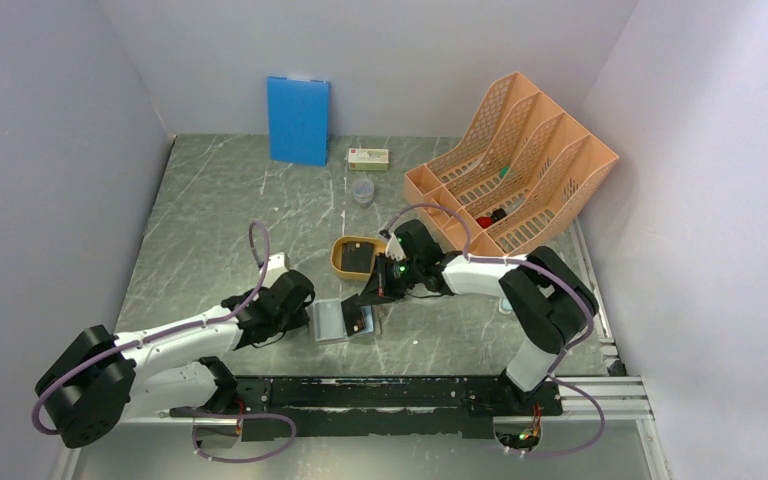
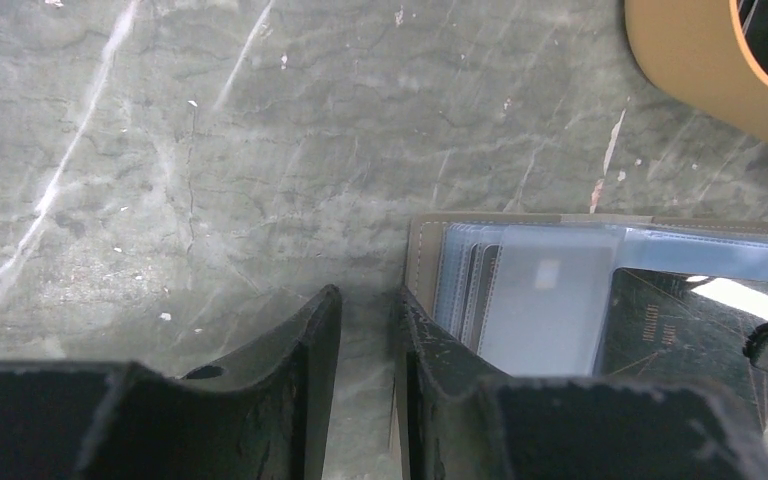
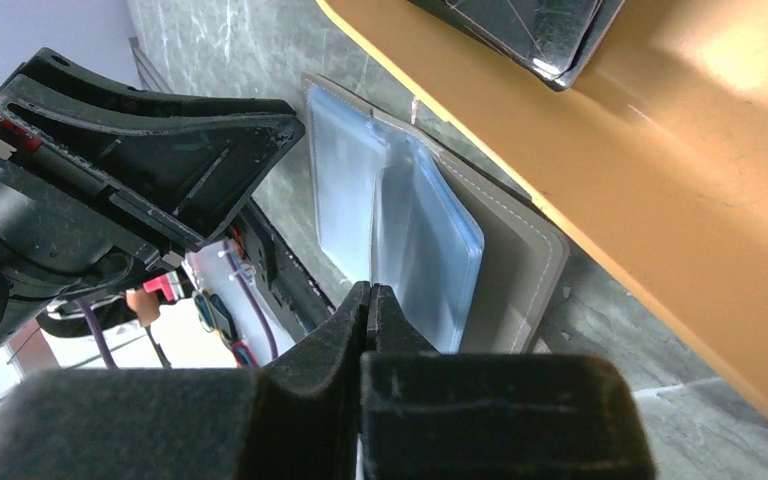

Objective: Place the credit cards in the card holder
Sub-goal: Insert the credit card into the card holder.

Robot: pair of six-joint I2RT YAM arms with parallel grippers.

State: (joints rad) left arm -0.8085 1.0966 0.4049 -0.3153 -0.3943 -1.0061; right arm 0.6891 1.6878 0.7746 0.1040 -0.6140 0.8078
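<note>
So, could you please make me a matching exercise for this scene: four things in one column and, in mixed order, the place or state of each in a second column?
Things:
1. blue rectangular board
2. mustard-yellow oval tray
3. grey folding card holder
4. peach plastic file rack

Place or state:
a. lies open, pale pockets showing
b. stands against the back wall
c. holds dark cards
d. sits at the far right, tilted

Pairs: 1-b, 2-c, 3-a, 4-d
</note>
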